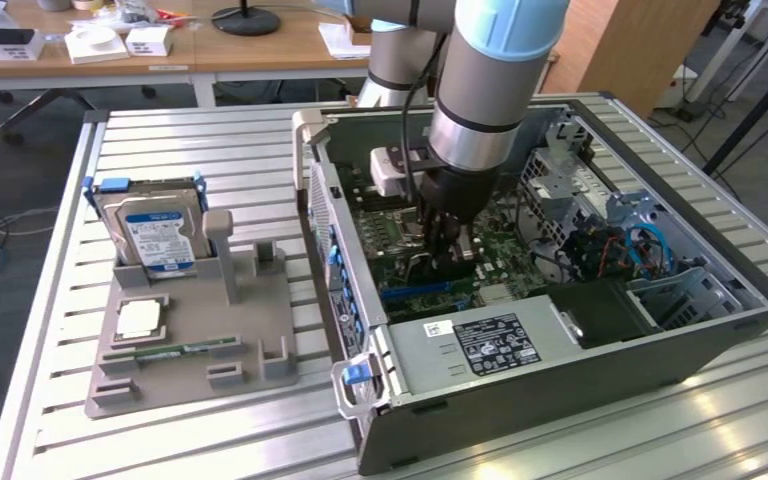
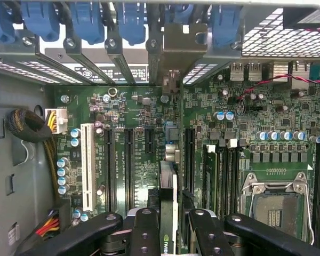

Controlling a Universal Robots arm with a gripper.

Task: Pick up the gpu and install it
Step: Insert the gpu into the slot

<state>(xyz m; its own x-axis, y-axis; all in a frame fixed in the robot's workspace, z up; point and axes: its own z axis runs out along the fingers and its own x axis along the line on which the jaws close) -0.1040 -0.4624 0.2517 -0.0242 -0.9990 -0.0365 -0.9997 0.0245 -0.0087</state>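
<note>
My gripper (image 1: 446, 238) is down inside the open computer case (image 1: 704, 330), over the green motherboard (image 2: 138, 106). It is shut on the gpu (image 2: 168, 181), a thin dark card that appears edge-on between the two black fingers (image 2: 144, 229) in the wrist view. The card's metal end bracket (image 2: 176, 45) reaches the row of rear slot covers with blue clips. The card runs along the board between the long black expansion slots (image 2: 129, 165) and the slot (image 2: 189, 160) beside the memory sockets. I cannot tell whether its lower edge touches a slot.
A white slot (image 2: 87, 165) and a sleeved cable bundle (image 2: 29, 125) lie to one side of the card, the CPU socket (image 2: 274, 202) to the other. Outside the case, a grey fixture (image 1: 184, 330) holds a hard drive (image 1: 157, 235), a CPU (image 1: 137, 320) and a RAM stick (image 1: 171, 352).
</note>
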